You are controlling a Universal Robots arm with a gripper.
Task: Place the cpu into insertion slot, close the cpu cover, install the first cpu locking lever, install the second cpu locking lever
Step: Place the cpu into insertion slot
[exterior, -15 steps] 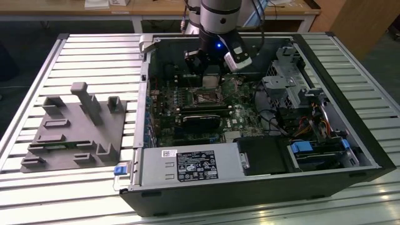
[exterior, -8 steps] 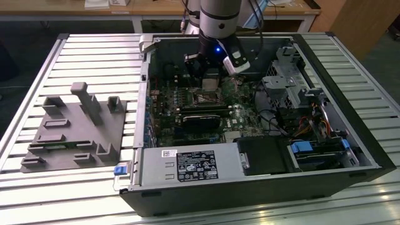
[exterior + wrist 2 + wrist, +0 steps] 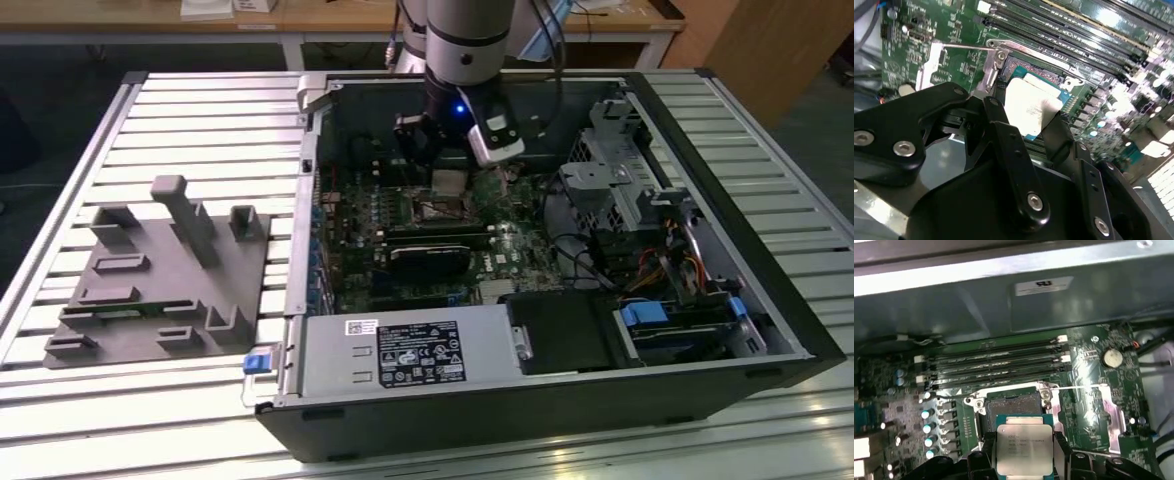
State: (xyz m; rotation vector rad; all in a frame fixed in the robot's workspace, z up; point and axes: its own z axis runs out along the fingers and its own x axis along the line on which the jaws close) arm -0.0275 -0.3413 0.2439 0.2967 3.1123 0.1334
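The black gripper (image 3: pixel 1024 460) has its jaws clamped on the small flat silver-grey square cpu (image 3: pixel 1024 440), holding it just above the dark, silvery-rimmed square insertion slot (image 3: pixel 1009 407) toward the far end of the green board (image 3: pixel 1084 365), likely so it lines up.

A table (image 3: pixel 200 110) of pale metal slats stands in front of me, its slats running across from the exterior view's left to its right. A black computer case (image 3: pixel 534 425) lies on its side on it, open face up, covering the middle and the exterior view's right. Just beside the case, on the exterior view's left, a flat grey fixture (image 3: pixel 134 290) rests on the slats, with several upright posts and blocks rising from its plate.
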